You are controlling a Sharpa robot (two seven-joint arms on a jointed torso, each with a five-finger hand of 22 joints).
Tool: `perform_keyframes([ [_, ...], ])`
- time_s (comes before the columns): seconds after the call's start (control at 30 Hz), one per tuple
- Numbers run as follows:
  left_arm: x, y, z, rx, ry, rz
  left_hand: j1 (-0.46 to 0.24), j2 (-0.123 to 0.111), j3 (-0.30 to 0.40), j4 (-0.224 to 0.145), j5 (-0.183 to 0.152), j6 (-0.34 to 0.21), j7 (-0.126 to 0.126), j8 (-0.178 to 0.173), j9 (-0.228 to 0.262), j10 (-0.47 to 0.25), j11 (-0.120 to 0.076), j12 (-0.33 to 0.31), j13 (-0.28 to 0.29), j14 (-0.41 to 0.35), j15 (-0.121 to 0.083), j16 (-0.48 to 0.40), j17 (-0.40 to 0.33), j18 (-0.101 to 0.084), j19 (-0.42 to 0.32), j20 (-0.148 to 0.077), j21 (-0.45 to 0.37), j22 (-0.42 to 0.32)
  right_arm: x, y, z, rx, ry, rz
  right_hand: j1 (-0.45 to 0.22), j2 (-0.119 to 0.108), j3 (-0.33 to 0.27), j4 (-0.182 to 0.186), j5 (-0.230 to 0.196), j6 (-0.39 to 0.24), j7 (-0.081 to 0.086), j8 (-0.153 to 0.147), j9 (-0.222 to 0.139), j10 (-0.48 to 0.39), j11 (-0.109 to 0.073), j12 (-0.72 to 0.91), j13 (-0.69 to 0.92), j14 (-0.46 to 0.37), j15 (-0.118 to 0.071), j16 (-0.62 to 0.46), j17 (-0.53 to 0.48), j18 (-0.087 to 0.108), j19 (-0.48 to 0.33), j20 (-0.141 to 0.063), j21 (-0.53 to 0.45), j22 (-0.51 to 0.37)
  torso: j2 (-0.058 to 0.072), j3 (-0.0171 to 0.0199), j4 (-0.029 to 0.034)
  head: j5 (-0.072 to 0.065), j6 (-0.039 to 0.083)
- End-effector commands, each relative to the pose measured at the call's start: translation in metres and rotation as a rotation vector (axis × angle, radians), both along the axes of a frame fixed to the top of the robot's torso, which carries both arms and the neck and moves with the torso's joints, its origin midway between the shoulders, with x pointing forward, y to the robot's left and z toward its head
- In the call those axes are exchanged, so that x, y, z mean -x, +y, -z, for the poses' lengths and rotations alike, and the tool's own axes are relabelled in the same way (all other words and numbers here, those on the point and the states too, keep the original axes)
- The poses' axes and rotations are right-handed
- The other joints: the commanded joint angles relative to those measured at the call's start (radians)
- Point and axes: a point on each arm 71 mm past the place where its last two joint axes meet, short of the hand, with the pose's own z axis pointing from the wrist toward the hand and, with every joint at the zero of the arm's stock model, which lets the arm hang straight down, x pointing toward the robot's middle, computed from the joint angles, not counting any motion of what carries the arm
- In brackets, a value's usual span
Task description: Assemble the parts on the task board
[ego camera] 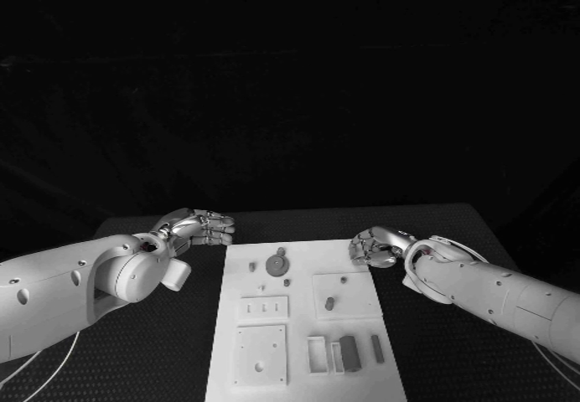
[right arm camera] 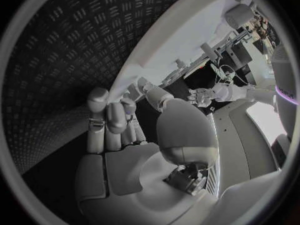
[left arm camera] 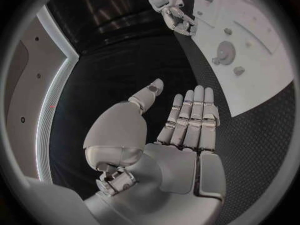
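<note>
- My left hand [ego camera: 199,228] hovers just off the far left corner of the flat white rectangular task board [ego camera: 302,368], over the black textured table [ego camera: 145,360]. In the left wrist view its fingers [left arm camera: 190,117] lie straight, side by side, with the thumb held apart, and nothing is in them.
- My right hand [ego camera: 377,249] sits at the board's far right edge. Its fingers [right arm camera: 106,120] are bent partway forward and empty; I hold no part.
- The parts all rest on the board: a small grey round disc with a knob [ego camera: 278,265] near the far end, and a dark grey upright block [ego camera: 349,353] with a slimmer grey bar [ego camera: 377,348] beside it at the near right.
- I judge the step in hand to be the first reach and choice of a part. The disc is close to my left hand, so it seems the natural pick.
- To do it well, I would come down from above, spread my fingers before touching, and pinch the disc by its raised knob instead of scraping along the plate.
- The board's edges matter: my right fingertips are already close to the rim, and a sideways sweep could nudge the whole plate.
- There is open table on both sides of the board and beyond its far end, so either arm can swing out freely. My two hands are well apart, so only one should work the middle.
</note>
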Motion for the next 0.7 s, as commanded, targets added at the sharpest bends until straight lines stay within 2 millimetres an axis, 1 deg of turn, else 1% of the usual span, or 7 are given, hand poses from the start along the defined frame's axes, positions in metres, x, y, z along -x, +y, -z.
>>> perform_keyframes([
  [0.03, -0.0010, -0.0033, -0.0010, 0.005, -0.009, 0.016, -0.003, 0.006, -0.001, -0.005, -0.005, 0.002, 0.019, -0.003, 0.001, -0.003, 0.004, -0.005, -0.001, 0.004, 0.001, -0.007, 0.001, 0.001, 0.008, 0.001, -0.004, 0.001, 0.0013, 0.0009, 0.0041, 0.009, 0.017, 0.001, -0.006, 0.002, -0.002, -0.004, 0.004, 0.012, 0.013, 0.002, 0.000, 0.003, -0.003, 0.003, -0.002, 0.003, -0.006, 0.002, 0.001, 0.063, -0.005, -0.001, 0.003, 0.019, 0.002, -0.0012, 0.0000, -0.001, 0.000],
  [0.13, -0.0014, -0.0037, -0.0010, 0.004, -0.010, 0.016, -0.003, 0.006, -0.001, -0.005, -0.005, 0.002, 0.019, -0.003, 0.001, -0.003, 0.004, -0.005, -0.001, 0.004, 0.001, -0.007, 0.001, 0.000, 0.008, 0.001, -0.004, 0.001, 0.0013, 0.0008, 0.0040, 0.009, 0.015, 0.002, -0.006, 0.003, -0.002, -0.003, 0.004, 0.013, 0.013, 0.003, 0.000, 0.003, -0.003, 0.003, -0.002, 0.004, -0.006, 0.002, 0.001, 0.063, -0.005, -0.001, 0.003, 0.019, 0.002, -0.0015, -0.0008, -0.002, -0.001],
  [0.17, -0.0015, -0.0039, -0.0009, 0.005, -0.010, 0.016, -0.003, 0.006, -0.001, -0.004, -0.005, 0.002, 0.019, -0.003, 0.001, -0.003, 0.004, -0.005, -0.001, 0.004, 0.001, -0.007, 0.001, 0.000, 0.008, 0.001, -0.004, 0.001, 0.0013, 0.0009, 0.0039, 0.008, 0.015, 0.002, -0.006, 0.003, -0.002, -0.003, 0.004, 0.013, 0.013, 0.003, 0.000, 0.004, -0.003, 0.003, -0.002, 0.004, -0.006, 0.002, 0.001, 0.063, -0.005, -0.001, 0.003, 0.019, 0.001, -0.0005, -0.0011, -0.002, -0.002],
  [0.3, -0.0016, -0.0045, -0.0009, 0.005, -0.010, 0.018, -0.003, 0.006, -0.001, -0.004, -0.005, 0.002, 0.019, -0.003, 0.001, -0.003, 0.004, -0.005, -0.001, 0.004, 0.002, -0.007, 0.001, 0.000, 0.008, 0.001, -0.004, 0.001, 0.0013, 0.0021, 0.0038, 0.007, 0.012, 0.001, -0.006, 0.005, -0.001, -0.003, 0.004, 0.016, 0.013, 0.004, 0.001, 0.005, -0.003, 0.004, -0.002, 0.004, -0.006, 0.003, 0.001, 0.063, -0.004, -0.001, 0.003, 0.019, 0.002, 0.0004, -0.0015, -0.002, -0.004],
  [0.43, -0.0017, -0.0047, -0.0009, 0.005, -0.010, 0.018, -0.003, 0.006, -0.001, -0.004, -0.005, 0.002, 0.019, -0.003, 0.001, -0.003, 0.004, -0.005, -0.001, 0.004, 0.002, -0.007, 0.001, 0.000, 0.008, 0.001, -0.004, 0.001, 0.0010, 0.0025, 0.0034, 0.007, 0.005, 0.005, -0.006, 0.008, 0.002, -0.001, 0.004, 0.027, 0.013, 0.010, 0.004, 0.007, -0.004, 0.005, -0.003, 0.006, -0.007, 0.003, 0.002, 0.063, -0.002, -0.002, 0.004, 0.018, 0.001, 0.0004, 0.0002, -0.003, -0.006],
  [0.63, -0.0017, -0.0039, -0.0009, 0.005, -0.010, 0.017, -0.004, 0.007, -0.001, -0.004, -0.005, 0.002, 0.019, -0.003, 0.002, -0.003, 0.004, -0.005, -0.001, 0.004, 0.001, -0.008, 0.001, 0.000, 0.008, 0.001, -0.004, 0.001, 0.0004, 0.0007, 0.0026, 0.009, -0.008, 0.020, -0.003, 0.027, 0.010, -0.002, 0.004, 0.073, 0.010, 0.033, 0.016, 0.013, -0.006, 0.006, -0.006, 0.009, -0.009, 0.003, 0.002, 0.063, 0.000, -0.003, 0.005, 0.018, 0.000, 0.0012, 0.0014, -0.003, -0.009],
  [0.7, -0.0017, -0.0038, -0.0009, 0.005, -0.010, 0.017, -0.004, 0.007, -0.001, -0.004, -0.005, 0.002, 0.018, -0.003, 0.002, -0.003, 0.004, -0.005, -0.001, 0.004, 0.002, -0.008, 0.001, 0.000, 0.008, 0.001, -0.004, 0.001, 0.0003, 0.0007, 0.0023, 0.009, -0.012, 0.023, -0.001, 0.033, 0.012, -0.003, 0.004, 0.082, 0.007, 0.037, 0.019, 0.015, -0.009, 0.006, -0.007, 0.011, -0.012, 0.003, 0.005, 0.063, 0.001, -0.003, 0.005, 0.018, 0.000, 0.0014, 0.0006, -0.003, -0.009],
])
